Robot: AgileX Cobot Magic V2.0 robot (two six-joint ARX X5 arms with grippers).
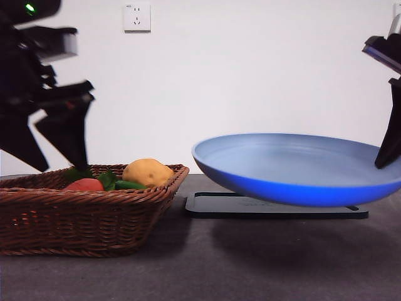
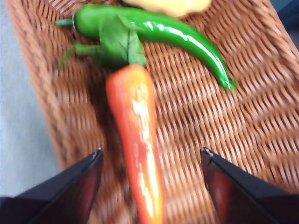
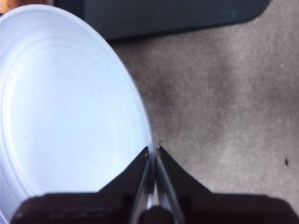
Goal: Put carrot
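while the right gripper (image 3: 153, 151) is pinching the blue plate (image 1: 301, 166) rim, the left gripper (image 2: 152, 156) is hanging spread wide over the carrot (image 2: 135, 135), potato (image 1: 147, 172) at its 12 o'clock in the basket (image 1: 81, 216).

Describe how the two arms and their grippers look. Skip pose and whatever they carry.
Both arms are black and angular. The left gripper has two broad, flat, wedge-shaped jaws with a glossy finish that picks up a reddish reflection. The right gripper has the same dark jaws, tapering to thin pointed tips. In the front view, the left arm's housing carries a small green light and a pale grey block. No cables or markings show.
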